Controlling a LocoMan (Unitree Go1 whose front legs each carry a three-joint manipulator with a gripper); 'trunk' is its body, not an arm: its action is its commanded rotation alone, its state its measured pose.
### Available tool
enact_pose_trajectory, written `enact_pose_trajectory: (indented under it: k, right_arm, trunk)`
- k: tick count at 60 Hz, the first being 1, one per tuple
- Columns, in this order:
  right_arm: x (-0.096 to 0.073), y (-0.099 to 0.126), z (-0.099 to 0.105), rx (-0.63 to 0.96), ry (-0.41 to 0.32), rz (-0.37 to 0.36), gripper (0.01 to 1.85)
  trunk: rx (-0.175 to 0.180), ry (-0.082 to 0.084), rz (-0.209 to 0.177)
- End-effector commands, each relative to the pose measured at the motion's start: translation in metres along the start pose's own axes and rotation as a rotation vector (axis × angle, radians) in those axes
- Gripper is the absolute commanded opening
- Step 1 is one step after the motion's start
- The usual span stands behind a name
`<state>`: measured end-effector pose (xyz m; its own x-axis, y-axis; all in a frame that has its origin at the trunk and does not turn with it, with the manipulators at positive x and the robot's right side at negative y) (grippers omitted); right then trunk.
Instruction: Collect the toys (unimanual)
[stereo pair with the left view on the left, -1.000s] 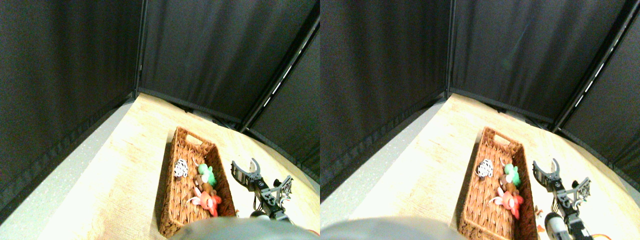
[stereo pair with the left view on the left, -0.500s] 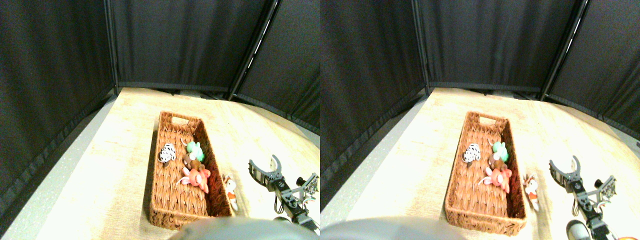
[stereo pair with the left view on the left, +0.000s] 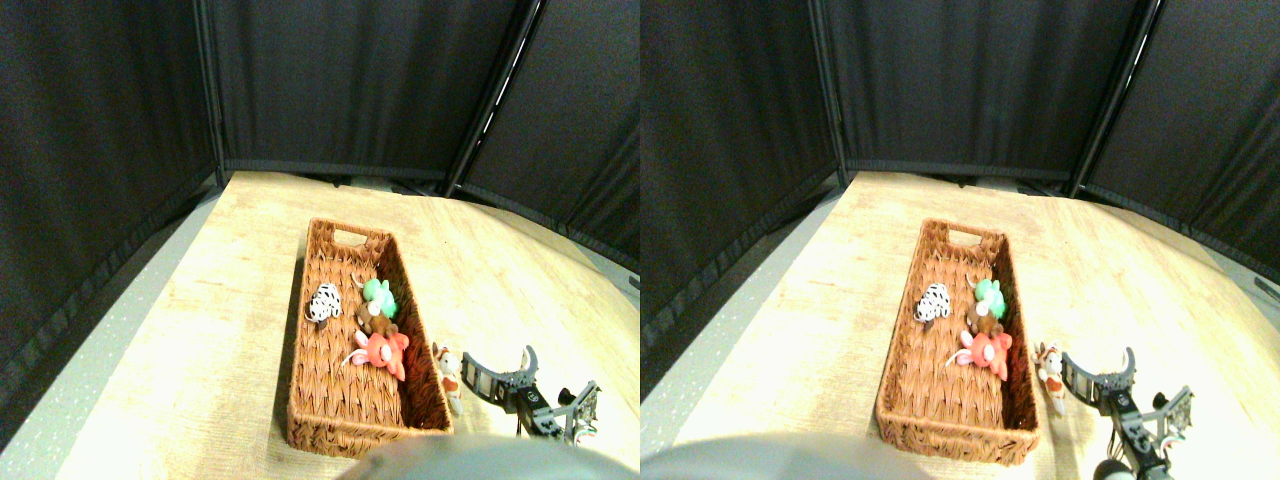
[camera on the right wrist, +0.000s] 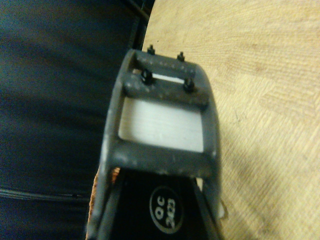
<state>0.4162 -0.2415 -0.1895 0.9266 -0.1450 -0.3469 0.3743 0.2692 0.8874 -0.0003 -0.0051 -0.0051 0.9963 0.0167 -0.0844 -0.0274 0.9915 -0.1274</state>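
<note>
sitting at the left of the wooden table, the wicker basket runs lengthwise away from the robot and already holds four toys: the spotted toy near its left wall, then the green toy, the brown toy and the red-pink toy bunched along the right wall, touching one another. outside the basket, just beside its right wall, the tan-orange toy lies on the table, long axis roughly parallel to the basket wall, head end pointing away from the robot. right of that, the right gripper hangs low over the table with its jaws spread wide, tips pointing up and left. the tan-orange toy lies just left of the nearer jaw tip, near but apparently not touching; judged, the next move is a short shift left to straddle the toy across its narrow width, and the basket wall close behind leaves little room.

hard to make out: the toy's near end is partly lost against the basket's shadow, the arm is cut off at the bottom edge, and the wrist view shows only the dark jaw frame over bare wood, with no clear sight of the toy.
</note>
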Motion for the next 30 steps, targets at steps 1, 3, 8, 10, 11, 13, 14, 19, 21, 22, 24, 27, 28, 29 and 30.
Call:
enact_pose_trajectory:
  k: [1,3,8,10,11,13,14,19,21,22,24,27,28,29,30]
  right_arm:
    - [-0.005,0.004,-0.005,0.009,0.023,0.036,0.94]
    - [-0.005,0.003,-0.007,0.024,0.037,0.031,0.92]
    - [-0.003,0.001,-0.011,0.030,0.046,0.008,0.89]
    - [-0.002,-0.001,-0.014,0.047,0.059,-0.003,0.90]
    - [-0.002,-0.002,-0.016,0.050,0.066,-0.006,0.90]
    - [-0.001,-0.003,-0.018,0.049,0.073,-0.006,0.90]
    - [0.000,-0.005,-0.019,0.050,0.084,-0.002,0.90]
    - [0.004,-0.010,-0.025,0.061,0.099,-0.024,0.91]
    - [0.007,-0.013,-0.027,0.101,0.109,-0.039,0.90]
    - [0.008,-0.015,-0.028,0.098,0.113,-0.039,0.88]
    - [0.012,-0.018,-0.031,0.085,0.117,-0.037,0.86]
    - [0.016,-0.020,-0.033,0.101,0.128,-0.049,0.85]
    - [0.016,-0.020,-0.033,0.101,0.128,-0.049,0.85]
    - [0.019,-0.023,-0.036,0.107,0.141,-0.060,0.83]
    - [0.020,-0.024,-0.037,0.122,0.141,-0.075,0.81]
  trunk:
    - [-0.045,-0.016,0.000]
    - [-0.049,-0.017,0.005]
    - [-0.059,-0.018,0.015]
    - [-0.062,-0.018,0.020]
    - [-0.064,-0.020,0.022]
    - [-0.067,-0.020,0.025]
    - [-0.070,-0.020,0.028]
    - [-0.078,-0.018,0.037]
    - [-0.079,-0.017,0.042]
    - [-0.081,-0.019,0.046]
    - [-0.083,-0.019,0.051]
    - [-0.085,-0.018,0.056]
    - [-0.085,-0.018,0.056]
    - [-0.085,-0.016,0.058]
    - [-0.085,-0.015,0.060]
